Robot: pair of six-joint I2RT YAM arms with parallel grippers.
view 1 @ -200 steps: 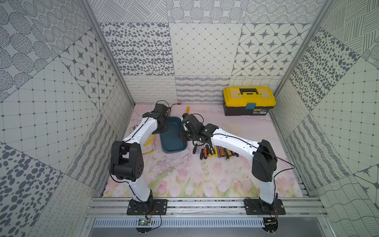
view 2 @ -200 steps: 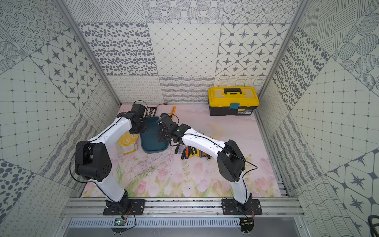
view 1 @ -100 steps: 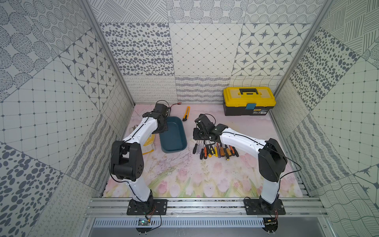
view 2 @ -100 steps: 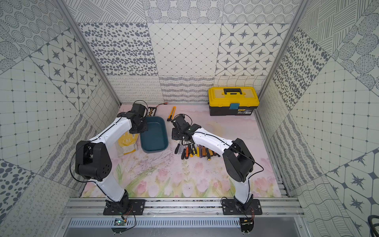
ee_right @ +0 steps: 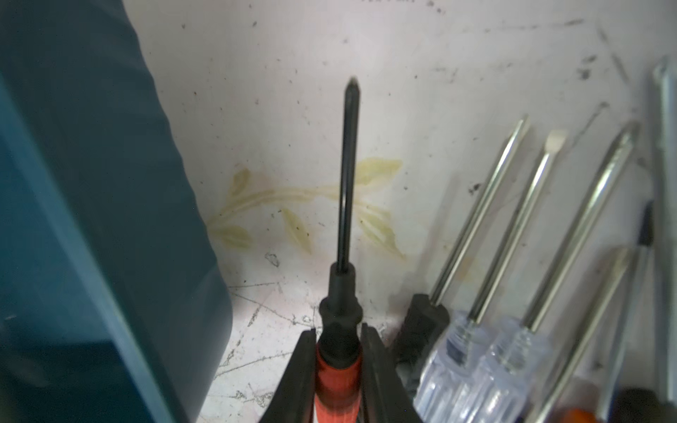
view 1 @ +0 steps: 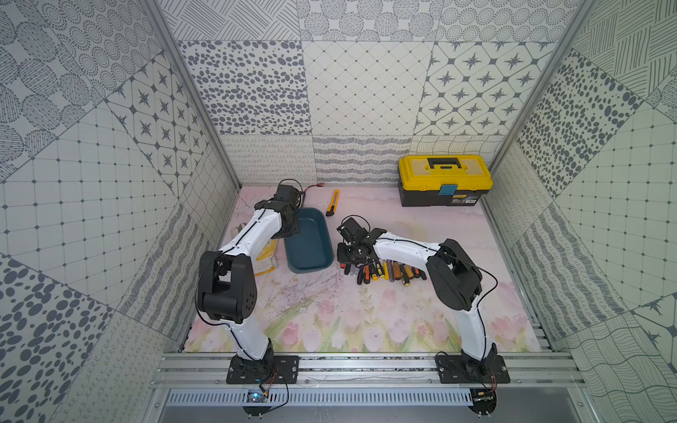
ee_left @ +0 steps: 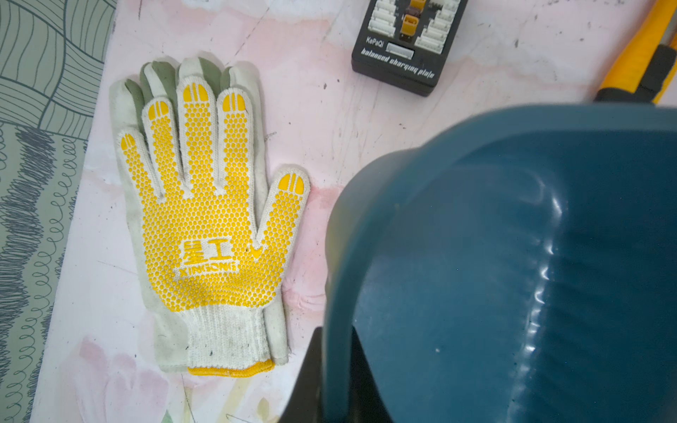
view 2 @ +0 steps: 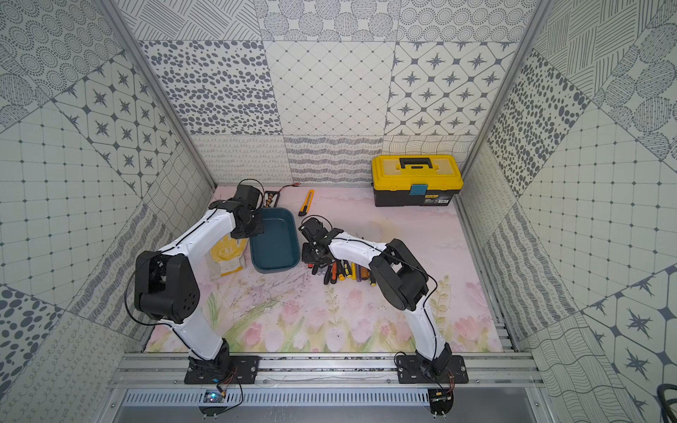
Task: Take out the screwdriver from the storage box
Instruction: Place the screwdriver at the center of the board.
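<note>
The teal storage box (view 1: 309, 240) (view 2: 274, 240) lies on the mat left of centre, and its floor shows bare. My left gripper (ee_left: 337, 366) (view 1: 291, 229) is shut on the box's left rim (ee_left: 339, 256), one finger on each side of the wall. My right gripper (ee_right: 339, 351) (view 1: 348, 256) is shut on the red-and-black handle of a screwdriver (ee_right: 346, 183). It holds the screwdriver low over the mat, just right of the box's outer wall (ee_right: 91, 219). The black shaft points away from the jaws.
A row of several screwdrivers (view 1: 388, 271) (ee_right: 513, 238) lies on the mat right beside the right gripper. A yellow-dotted glove (ee_left: 205, 219) lies left of the box. A black charging plate (ee_left: 406, 47) and yellow utility knife (view 1: 332, 202) lie behind it. A yellow toolbox (view 1: 445, 179) stands back right.
My right gripper has moved from over the box to the right and down beside the row of screwdrivers, with the red-handled screwdriver in it. The left arm has stayed put.
</note>
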